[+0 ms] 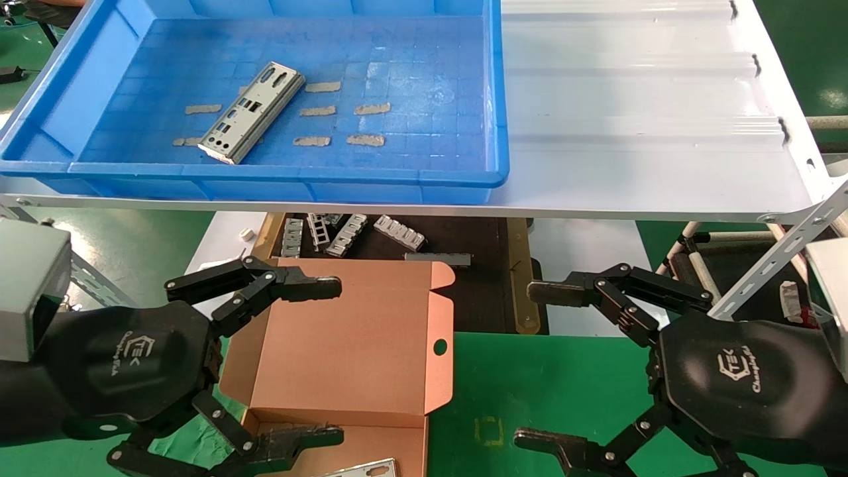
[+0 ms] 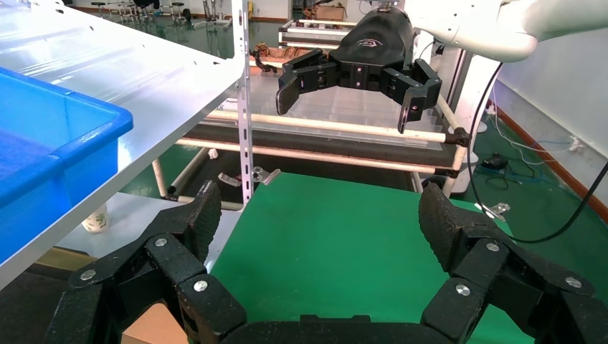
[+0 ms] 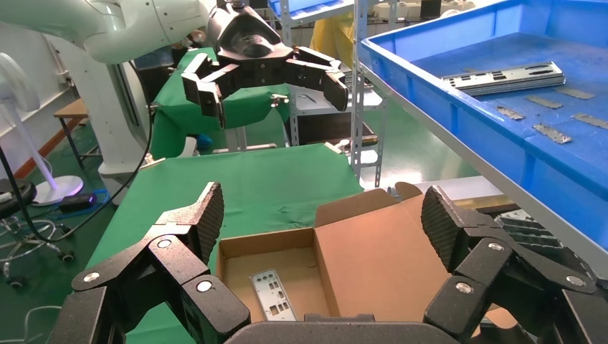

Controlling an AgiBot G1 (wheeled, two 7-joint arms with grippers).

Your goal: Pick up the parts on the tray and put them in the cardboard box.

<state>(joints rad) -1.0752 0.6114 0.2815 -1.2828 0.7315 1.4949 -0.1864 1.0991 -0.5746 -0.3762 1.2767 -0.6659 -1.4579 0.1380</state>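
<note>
One silver part (image 1: 252, 111) lies slanted on the floor of the blue tray (image 1: 265, 175), left of its middle; the right wrist view also shows this part (image 3: 502, 77) in the tray (image 3: 459, 107). The cardboard box (image 1: 351, 344) stands open on the green table below the shelf, lid raised. A second part (image 3: 271, 294) lies flat inside the box (image 3: 380, 258). My left gripper (image 1: 336, 361) hangs open and empty at the box's left side. My right gripper (image 1: 527, 364) is open and empty over the green table, right of the box.
Several beige tape strips (image 1: 371, 108) are stuck to the tray floor. The tray rests on a white ridged sheet (image 1: 636, 99). Grey ladder-like pieces (image 1: 344, 235) lie on a dark mat beneath the shelf edge. A slotted metal post (image 2: 244, 107) stands near the left gripper.
</note>
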